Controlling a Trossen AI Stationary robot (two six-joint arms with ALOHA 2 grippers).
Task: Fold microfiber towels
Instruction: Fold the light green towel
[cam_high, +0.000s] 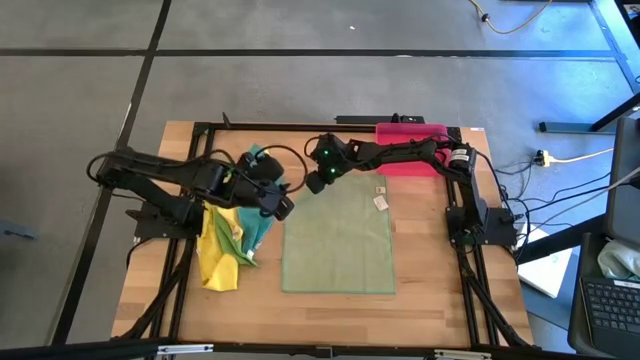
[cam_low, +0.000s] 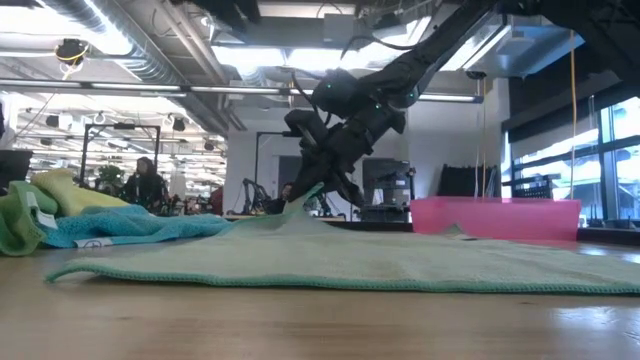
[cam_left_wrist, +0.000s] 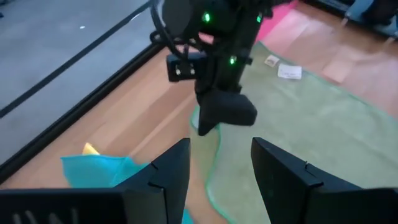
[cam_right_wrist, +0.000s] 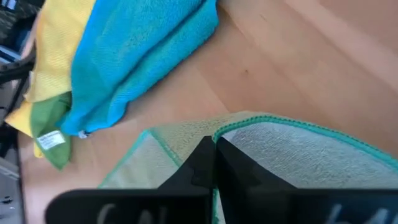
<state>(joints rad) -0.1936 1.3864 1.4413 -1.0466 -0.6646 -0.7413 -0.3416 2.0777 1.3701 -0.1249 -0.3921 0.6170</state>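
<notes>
Towels (cam_high: 232, 235) heaped beside olive towel (cam_high: 340, 245), tray (cam_high: 408, 135) behind

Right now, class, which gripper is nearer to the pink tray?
Right. The right gripper pinches the pale olive towel's far left corner, nearer the pink tray. The left gripper hovers open farther away, beside the towel pile.

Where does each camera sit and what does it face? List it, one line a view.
High: overhead, looking down; both arms, olive towel.
Low: table height, facing the room; right gripper lifting the towel's corner.
Left wrist: looks past its open fingers at the right gripper.
Right wrist: fingers shut on the towel's corner; teal towel beyond.
All share the olive towel.
</notes>
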